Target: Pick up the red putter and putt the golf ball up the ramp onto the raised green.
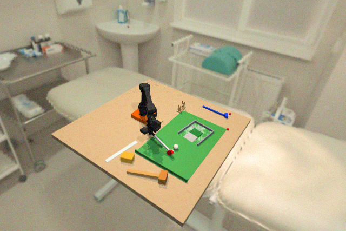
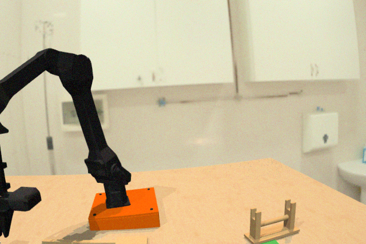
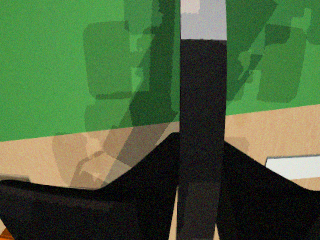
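Note:
My gripper is shut on the black grip of the red putter, above the near-left edge of the green mat. The putter's grey shaft slants down to its red head, low over the mat. The white golf ball is on the mat, close beside the head; I cannot tell if they touch. The head is on the ball's side away from the pale ramp. The dark green raised green is behind the ramp, inside grey walls. Ball and head are outside the wrist view.
A yellow block, an orange mallet and a white strip lie near the mat's front-left side. A wooden stand and a blue putter are behind it. Two small red balls are at the right.

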You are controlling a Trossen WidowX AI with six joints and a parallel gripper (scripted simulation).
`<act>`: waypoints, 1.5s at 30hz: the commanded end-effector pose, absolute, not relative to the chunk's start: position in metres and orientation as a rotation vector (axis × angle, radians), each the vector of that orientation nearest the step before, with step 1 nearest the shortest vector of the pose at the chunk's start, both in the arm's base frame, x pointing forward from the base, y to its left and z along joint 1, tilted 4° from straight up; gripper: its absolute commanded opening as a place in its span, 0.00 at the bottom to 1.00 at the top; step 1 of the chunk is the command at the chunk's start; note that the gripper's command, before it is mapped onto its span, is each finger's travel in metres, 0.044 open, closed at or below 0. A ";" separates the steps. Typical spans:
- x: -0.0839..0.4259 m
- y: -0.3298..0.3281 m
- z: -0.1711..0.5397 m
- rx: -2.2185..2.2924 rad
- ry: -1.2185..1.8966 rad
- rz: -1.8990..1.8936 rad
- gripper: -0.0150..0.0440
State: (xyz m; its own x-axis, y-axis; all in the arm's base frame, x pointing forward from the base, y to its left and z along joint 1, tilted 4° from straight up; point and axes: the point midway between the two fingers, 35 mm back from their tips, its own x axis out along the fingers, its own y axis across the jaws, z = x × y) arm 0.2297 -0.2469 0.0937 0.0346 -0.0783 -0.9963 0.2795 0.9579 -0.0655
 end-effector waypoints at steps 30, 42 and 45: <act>0.267 -0.118 0.122 0.165 1.506 -0.267 0.25; 0.265 -0.116 0.138 0.166 1.506 -0.261 0.25; 0.265 -0.116 0.138 0.166 1.506 -0.261 0.25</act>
